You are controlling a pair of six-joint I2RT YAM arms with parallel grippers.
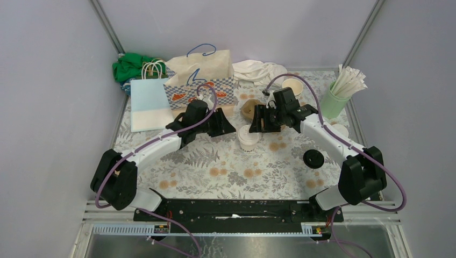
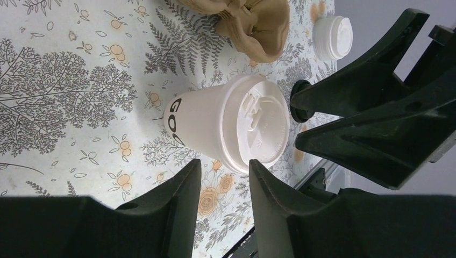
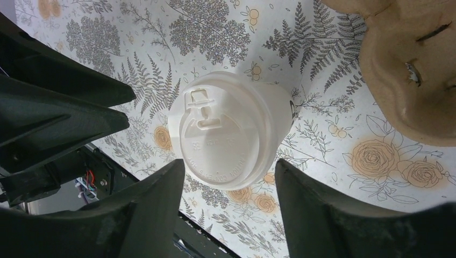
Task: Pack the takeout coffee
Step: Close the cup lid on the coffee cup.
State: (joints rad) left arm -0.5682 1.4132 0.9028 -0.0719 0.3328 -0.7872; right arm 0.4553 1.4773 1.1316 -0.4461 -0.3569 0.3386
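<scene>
A cream takeout coffee cup (image 1: 248, 137) with dark lettering and a white lid stands upright mid-table. My left gripper (image 1: 229, 128) is just left of it. In the left wrist view the cup (image 2: 215, 126) lies a little beyond the left gripper (image 2: 225, 165), which is open with only tablecloth between its fingers. My right gripper (image 1: 258, 124) hangs over the cup from behind and to the right. It (image 3: 228, 171) is open, its tips either side of the lid (image 3: 226, 134) without touching. A second lidded cup (image 1: 340, 130) stands at the right and an open cup (image 1: 293, 86) at the back.
A brown cardboard cup carrier (image 1: 248, 107) lies behind the cup. A patterned paper bag (image 1: 200, 80) and a pale blue bag (image 1: 150, 102) stand back left, near a green cloth (image 1: 129, 67). A mint tumbler of straws (image 1: 336, 99) stands back right, and a black disc (image 1: 313, 159) lies near the right arm.
</scene>
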